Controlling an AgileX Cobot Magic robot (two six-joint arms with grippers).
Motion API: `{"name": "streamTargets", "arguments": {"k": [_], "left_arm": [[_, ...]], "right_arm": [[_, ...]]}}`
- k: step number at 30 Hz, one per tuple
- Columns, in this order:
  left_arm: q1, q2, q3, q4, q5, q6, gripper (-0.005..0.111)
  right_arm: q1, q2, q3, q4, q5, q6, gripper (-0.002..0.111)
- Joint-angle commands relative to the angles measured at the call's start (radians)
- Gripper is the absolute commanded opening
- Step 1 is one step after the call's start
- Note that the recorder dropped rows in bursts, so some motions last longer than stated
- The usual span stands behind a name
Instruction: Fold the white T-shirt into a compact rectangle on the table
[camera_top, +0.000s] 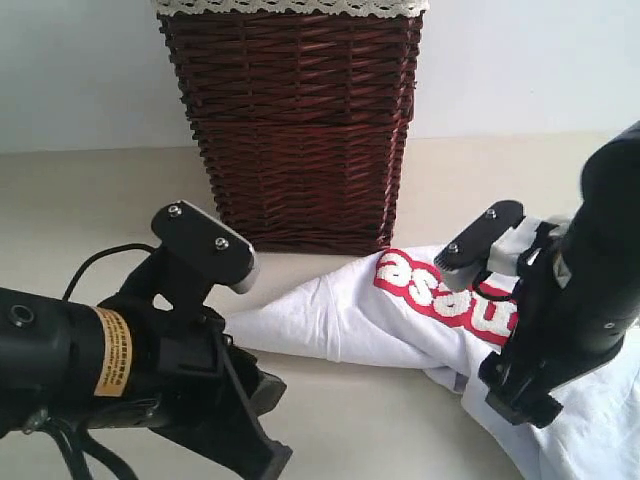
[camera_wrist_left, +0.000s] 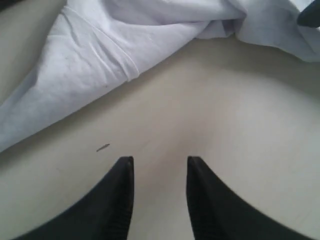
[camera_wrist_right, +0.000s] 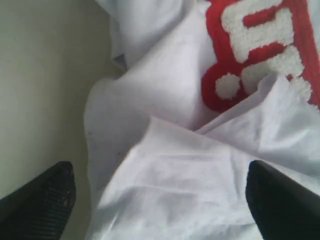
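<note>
Left gripper (camera_wrist_left: 160, 167) is seen low over bare worktop (camera_top: 90, 200), jaws partly apart, nothing held; shirt edge lies near it, not touched. Dark wicker basket (camera_top: 300, 130) is stood at centre back, lace-trimmed liner (camera_top: 290, 6) folded over its rim; its inside is not shown. White T-shirt (camera_top: 340, 320) is laid rumpled on the worktop in front of the basket, long axis running left to lower right, one tapered end pointed left, red lettered band (camera_top: 440, 290) slanted down rightward. Right gripper (camera_wrist_right: 160, 200) is held spread wide over the cloth, released.
</note>
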Motion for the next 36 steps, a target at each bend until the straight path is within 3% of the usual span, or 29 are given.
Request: {"name": "streamTargets", "arguments": {"k": [1, 4, 9, 13, 18, 22, 25, 28, 30, 33, 36], "left_arm": [[0.002, -0.014, 0.022, 0.004, -0.01, -0.011, 0.036], [0.002, -0.012, 0.027, 0.004, -0.008, -0.013, 0.036], [0.002, -0.012, 0.046, 0.004, -0.022, -0.013, 0.036], [0.002, -0.012, 0.073, 0.006, -0.034, -0.013, 0.036], [0.002, -0.012, 0.094, 0.013, -0.033, -0.013, 0.036], [0.002, -0.012, 0.094, 0.013, -0.026, -0.013, 0.036], [0.002, -0.012, 0.094, 0.016, -0.03, -0.013, 0.036], [0.002, -0.012, 0.094, 0.016, -0.042, -0.013, 0.036], [0.002, -0.012, 0.094, 0.016, -0.042, -0.015, 0.036], [0.002, -0.012, 0.094, 0.016, -0.028, -0.021, 0.036], [0.002, -0.012, 0.094, 0.016, -0.017, -0.022, 0.036]], "right_arm": [[0.002, 0.141, 0.005, -0.047, -0.027, 0.092, 0.085], [0.002, 0.205, 0.001, -0.047, 0.025, 0.097, 0.079], [0.002, 0.227, -0.061, -0.052, 0.27, 0.1, 0.049], [0.002, 0.183, -0.079, 0.031, 0.267, 0.055, 0.027], [0.002, 0.128, -0.103, 0.17, 0.285, -0.076, 0.014], [0.002, 0.091, -0.103, 0.159, 0.333, -0.073, 0.014], [0.002, 0.088, -0.086, 0.29, 0.286, -0.193, 0.017], [0.002, 0.106, -0.048, 0.444, 0.166, -0.421, 0.029], [0.002, 0.128, -0.041, 0.442, 0.041, -0.474, 0.041], [0.002, 0.162, -0.041, 0.393, -0.155, -0.325, 0.052], [0.002, 0.205, -0.041, 0.323, -0.255, -0.273, 0.048]]}}
